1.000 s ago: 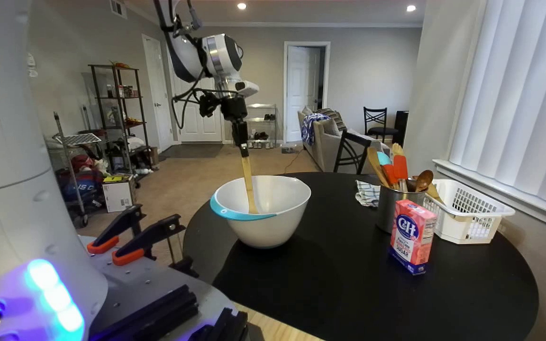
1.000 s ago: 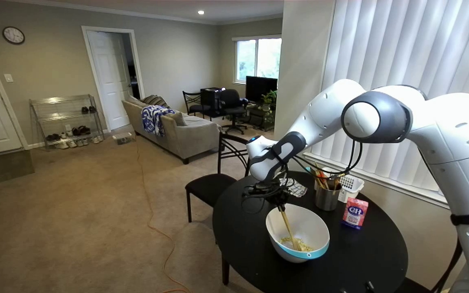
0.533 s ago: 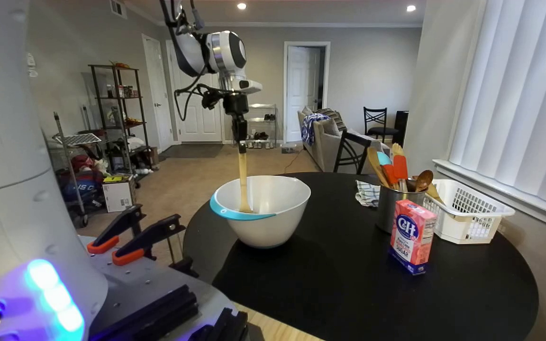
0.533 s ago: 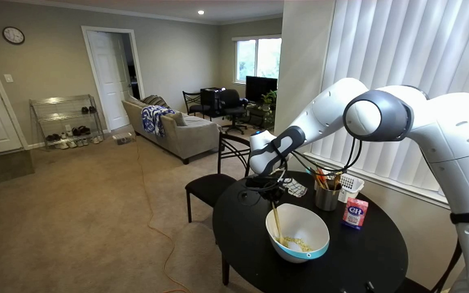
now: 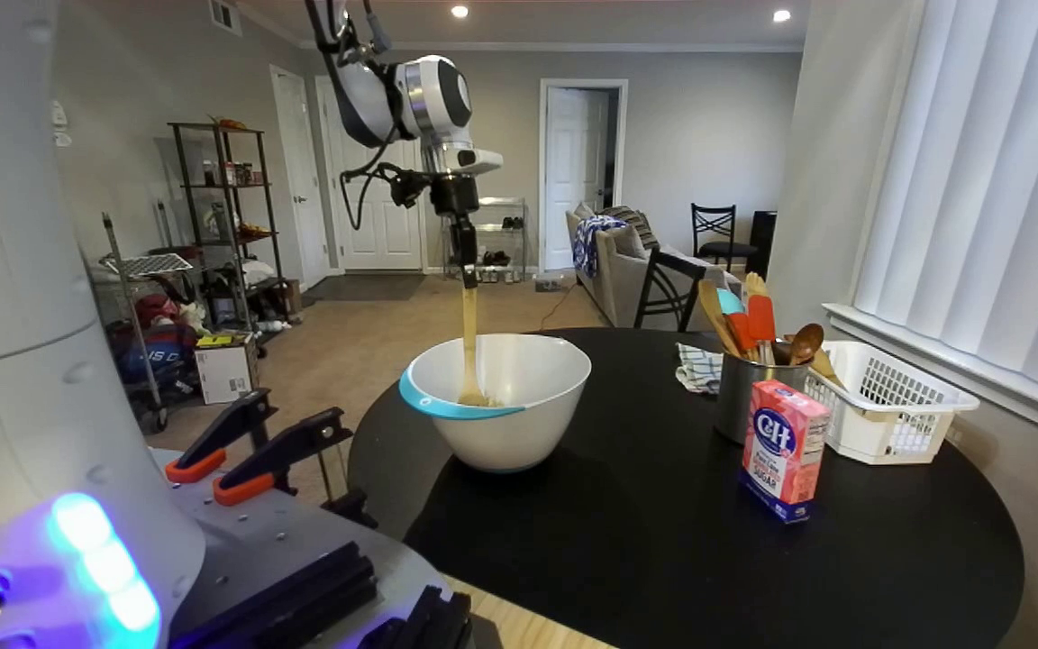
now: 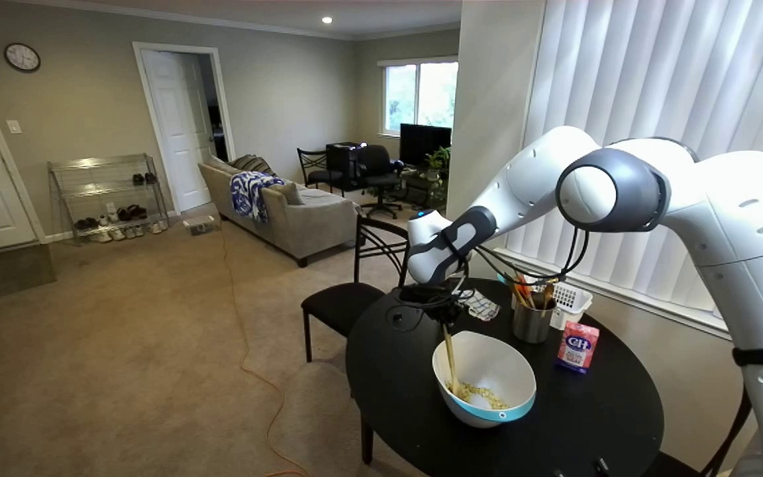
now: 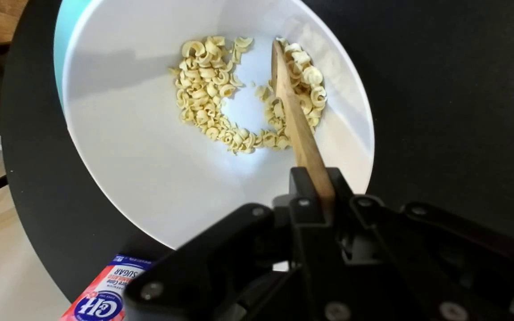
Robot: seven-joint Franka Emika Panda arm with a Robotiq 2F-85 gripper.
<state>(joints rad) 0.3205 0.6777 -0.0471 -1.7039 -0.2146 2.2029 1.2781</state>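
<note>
My gripper is shut on the handle of a wooden spoon, which also shows in both exterior views. The spoon reaches down into a white bowl with a teal rim, which stands on a black round table. Small pale pasta pieces lie in a curved band on the bowl's floor, with a bare patch in the middle. The spoon's head is among the pieces at the right in the wrist view, seen nearly edge-on. The gripper is above the bowl in both exterior views.
A pink sugar box stands on the table. Behind it are a metal utensil pot, a white basket and a checked cloth. Black chairs stand by the table. Orange-tipped clamps sit near the robot base.
The spoon has swung from a slant to nearly upright. Its head has moved from the bowl's teal side towards the left wall in an exterior view. A bare patch now shows among the pasta.
</note>
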